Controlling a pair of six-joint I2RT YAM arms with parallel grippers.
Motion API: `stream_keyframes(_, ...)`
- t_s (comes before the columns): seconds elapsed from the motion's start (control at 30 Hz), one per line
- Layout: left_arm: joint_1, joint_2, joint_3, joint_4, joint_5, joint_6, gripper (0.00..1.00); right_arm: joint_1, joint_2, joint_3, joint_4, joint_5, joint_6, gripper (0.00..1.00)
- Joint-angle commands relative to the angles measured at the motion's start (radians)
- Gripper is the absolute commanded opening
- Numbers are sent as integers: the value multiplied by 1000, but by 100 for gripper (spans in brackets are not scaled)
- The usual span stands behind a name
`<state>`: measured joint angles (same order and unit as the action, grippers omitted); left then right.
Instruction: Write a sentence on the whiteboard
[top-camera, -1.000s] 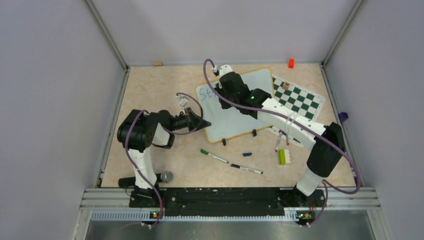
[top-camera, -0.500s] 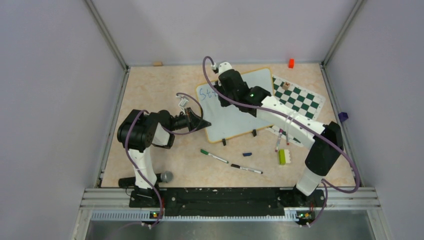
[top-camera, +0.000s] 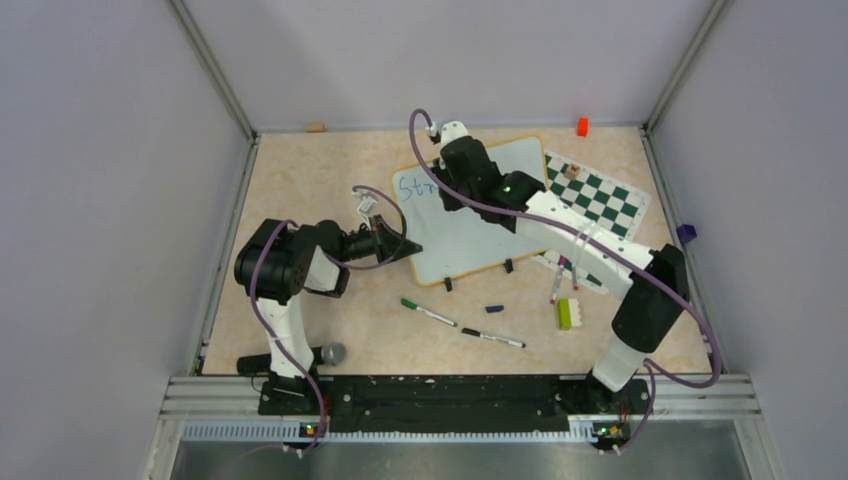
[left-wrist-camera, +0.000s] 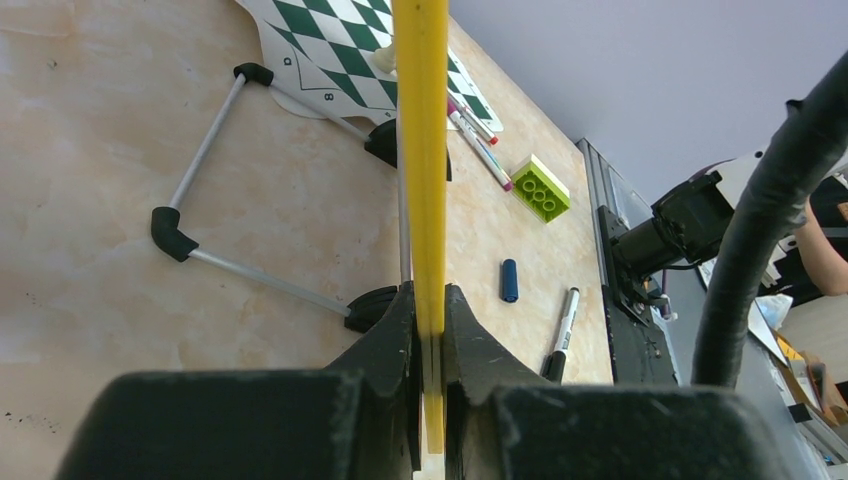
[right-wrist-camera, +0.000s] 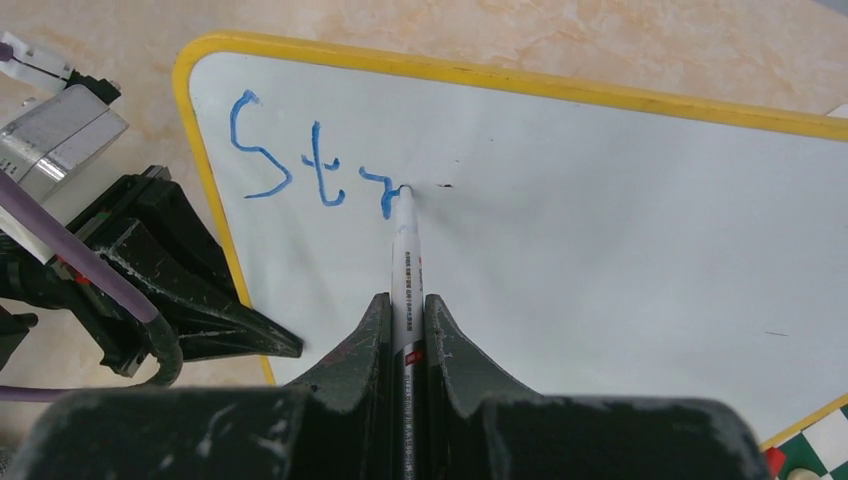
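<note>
across the whiteboard (top-camera: 460, 245), right arm (top-camera: 582, 240) outstretched

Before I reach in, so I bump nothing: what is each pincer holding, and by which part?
Left pincer clamps the whiteboard by its yellow rim; right pincer grips a marker by its barrel, tip on the board.

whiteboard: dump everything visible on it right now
The whiteboard is a white rounded rectangle with a thin yellow rim, skewed on the table, two black clip feet on its near edge. Blue letters "Str" sit near its far left corner; the rest is nearly blank. The left gripper is shut on its left edge. The marker in the shut right gripper touches its tip to the "r". The chessboard lies beside its right edge.
</note>
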<state>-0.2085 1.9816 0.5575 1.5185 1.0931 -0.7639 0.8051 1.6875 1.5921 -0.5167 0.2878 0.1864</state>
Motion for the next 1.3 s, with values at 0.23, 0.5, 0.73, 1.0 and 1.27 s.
stream_keyframes(0.23,-20,-5,-5,100,75,66,0,-49,-161,-44,72,-48,12,0)
stream_keyframes(0.5,-20,-6,-6,100,75,66,0,-57,-119,-39,70,-66,-1,0)
stream_keyframes(0.73,-20,-6,-6,100,77,66,0,-56,-69,-15,51,-81,-10,0)
stream_keyframes(1.0,-20,-8,-8,100,76,68,0,-57,-48,-6,49,-73,-11,0)
stream_keyframes(1.27,-20,-8,-7,100,76,69,0,-57,-37,-5,39,-45,-13,0)
